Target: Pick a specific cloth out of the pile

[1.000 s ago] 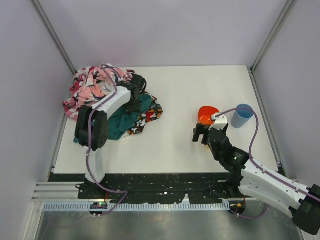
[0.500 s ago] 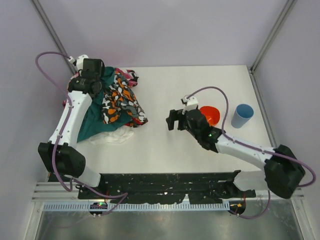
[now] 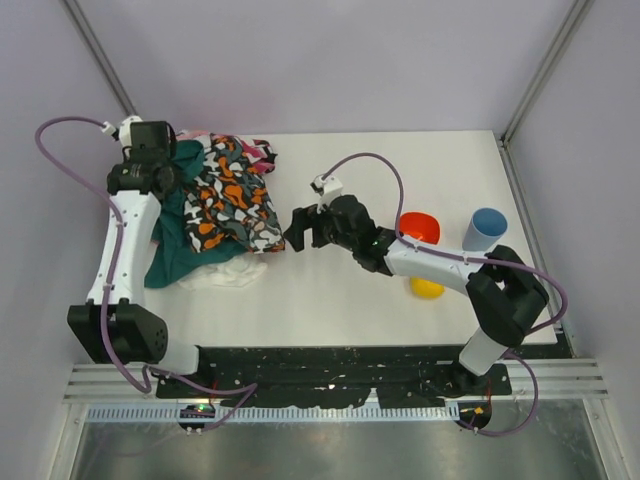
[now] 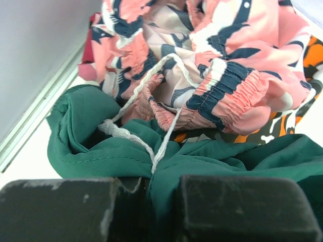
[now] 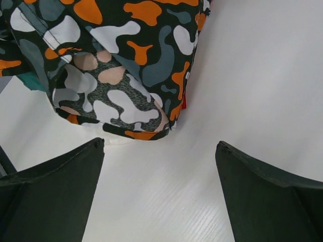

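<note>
Closest in, the right claw (image 5: 160, 146) is seen spread wide. Nothing is gripped and nothing is touched, and only bare white surface (image 5: 242, 75) shows between its two fingers. Straight ahead, a short way off, the hem of the black cloth with orange, white and grey blotches (image 5: 126, 60) is draped down onto the surface.

The bit that matters: the plain bright red cloth (image 5: 183, 100) is only shown as a thin sliver poking out under the right edge of that hem, ahead and slightly right of the claw's centre in the right wrist view. The rest of it is buried, so its long axis can't really be called. The visible strip runs roughly away from the claw, along the hem. The right claw looks like the nearer one, so the grab is probably best made from this side, though the blotched cloth could easily get caught along with it.

Further back, the pile (image 3: 190, 215) of mixed cloths is heaped towards the surface's far-left corner. At its far-left side the left claw (image 4: 151, 184) is closed tight on a fold of plain teal cloth (image 4: 101, 146), with the pink cloth with dark bird print (image 4: 242, 60) bunched just beyond. A dark red edge is glimpsed by the wall there too, but whether it belongs to the same red cloth can't be told.
</note>
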`<state>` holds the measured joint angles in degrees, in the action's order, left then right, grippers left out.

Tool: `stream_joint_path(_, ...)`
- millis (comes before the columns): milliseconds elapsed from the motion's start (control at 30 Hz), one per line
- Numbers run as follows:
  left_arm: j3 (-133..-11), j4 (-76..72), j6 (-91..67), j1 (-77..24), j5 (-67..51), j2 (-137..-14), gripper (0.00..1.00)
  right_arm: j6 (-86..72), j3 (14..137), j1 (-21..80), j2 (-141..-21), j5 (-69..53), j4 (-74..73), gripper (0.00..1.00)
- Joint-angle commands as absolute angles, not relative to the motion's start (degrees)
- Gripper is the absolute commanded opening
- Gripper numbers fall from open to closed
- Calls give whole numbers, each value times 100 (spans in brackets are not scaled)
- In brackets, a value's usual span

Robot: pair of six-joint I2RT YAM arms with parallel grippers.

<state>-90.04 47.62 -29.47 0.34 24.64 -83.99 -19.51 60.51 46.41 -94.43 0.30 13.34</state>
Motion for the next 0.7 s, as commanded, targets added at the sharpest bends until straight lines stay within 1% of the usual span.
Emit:
stream_joint_path(0, -9396, 4492, -2786, 526, 2866, -7595, 0, -2039, 6249, 4649, -9316, -18, 1626, 95)
stream_joint_path(133, -9614, 4333, -2663, 589, 2725, -7190, 0, -2101, 6345, 4649, -9413, -18, 1591, 95)
stream_joint_path(233, -9834, 4324, -2540, 615, 2865, -7102, 0, -2101, 6433, 4658, -9536, -44, 1573, 95)
stream_joint_path(400, -10396, 4570, -2356, 720, 3129, -7251, 0, -1978, 6793, 4649, -9869, -105, 1407, 95)
stream_joint_path(600, -11196, 4772, -2224, 809, 2971, -7540, 0, -1977, 7189, 4658, -10309, -325, 1415, 95)
stream_joint_path(667, -11241, 4825, -2250, 800, 2822, -7637, 0, -1960, 7295, 4658, -10528, -387, 1398, 95)
